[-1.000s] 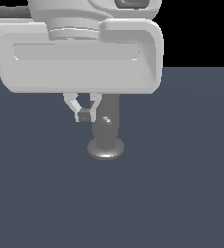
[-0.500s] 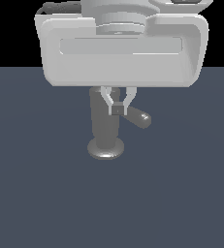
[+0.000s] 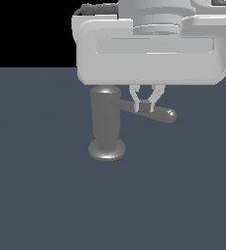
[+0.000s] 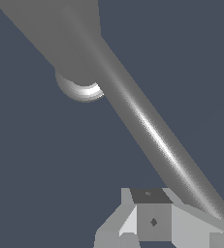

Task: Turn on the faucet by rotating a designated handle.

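Where it juts — handle (image 3: 153, 113), thin, round-tipped

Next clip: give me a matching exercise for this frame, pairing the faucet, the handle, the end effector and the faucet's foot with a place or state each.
Things:
1. faucet
2. handle
3. end effector
4. foot

Places or states:
A. sticks out sideways toward the exterior view's right
B. wide, round and flattened, resting on the dark floor
C. stands upright with a domed top
D. hangs from the white arm housing, fingers together against the rod

Pairs: 1-C, 2-A, 3-D, 4-B
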Motion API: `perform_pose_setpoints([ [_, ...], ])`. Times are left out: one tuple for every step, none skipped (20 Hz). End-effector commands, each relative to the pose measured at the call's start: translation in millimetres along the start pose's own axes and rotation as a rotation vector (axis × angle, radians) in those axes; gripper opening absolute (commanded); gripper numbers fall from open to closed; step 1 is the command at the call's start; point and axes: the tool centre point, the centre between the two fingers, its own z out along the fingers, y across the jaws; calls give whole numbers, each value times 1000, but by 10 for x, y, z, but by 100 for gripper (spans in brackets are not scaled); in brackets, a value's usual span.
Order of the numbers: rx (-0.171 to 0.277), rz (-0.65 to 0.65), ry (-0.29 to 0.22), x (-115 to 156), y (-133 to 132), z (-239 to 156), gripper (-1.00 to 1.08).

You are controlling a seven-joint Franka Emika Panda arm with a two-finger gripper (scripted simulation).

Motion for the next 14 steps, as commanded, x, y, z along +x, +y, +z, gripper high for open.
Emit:
perform_pose_setpoints([
  [6,26,-44,-122,195,153,-100],
  [6,26,-44,-115,241,154,-100],
  [6,26,-44,-108,285,154,-100],
  [6,26,-44,-108,285,154,-100],
  [-3,-2,8,51,163,-25,-100],
  [-3,-1,7,75,186,-21,-100],
  [-2,-1,6,100,209,-16,-100],
  [-2,0,5,125,232,-12,-100],
  [-2,0,3,150,255,-7,-100],
  [-2,1,2,175,278,-3,-100],
  [-2,1,1,200,302,2,-100],
  [-2,2,0,225,325,6,-100],
  [-1,3,-1,250,348,11,-100],
  [-1,3,-2,275,372,15,-100],
])
